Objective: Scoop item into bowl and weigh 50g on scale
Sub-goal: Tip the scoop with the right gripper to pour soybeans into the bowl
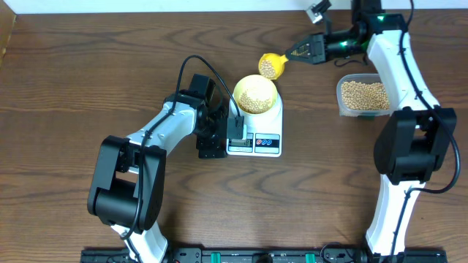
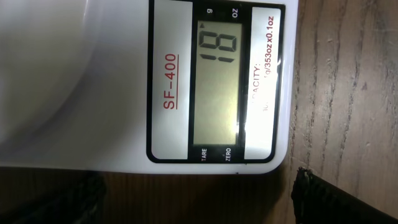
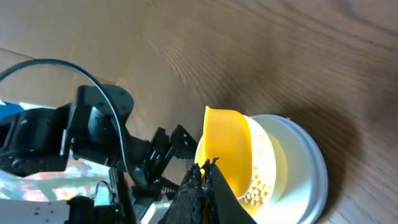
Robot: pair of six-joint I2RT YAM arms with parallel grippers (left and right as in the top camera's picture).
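Note:
The white scale (image 1: 273, 123) stands mid-table with the pale-yellow bowl (image 1: 237, 89) on it, holding tan beans (image 1: 255, 97). My right gripper (image 1: 298, 52) is shut on the handle of a yellow scoop (image 1: 270, 66), whose cup carries beans just above the bowl's far rim. In the right wrist view the scoop (image 3: 227, 149) hangs over the bowl (image 3: 298, 162), and the gripper (image 3: 205, 171) pinches its handle. My left gripper (image 1: 223, 136) is open beside the scale's display end. In the left wrist view, the lit display (image 2: 217, 90) sits ahead of its fingers (image 2: 323, 199).
A clear plastic tub (image 1: 363, 96) full of beans sits right of the scale, under the right arm. The left arm's black cable (image 1: 201, 66) loops above the table left of the bowl. Bare wood surrounds the scale.

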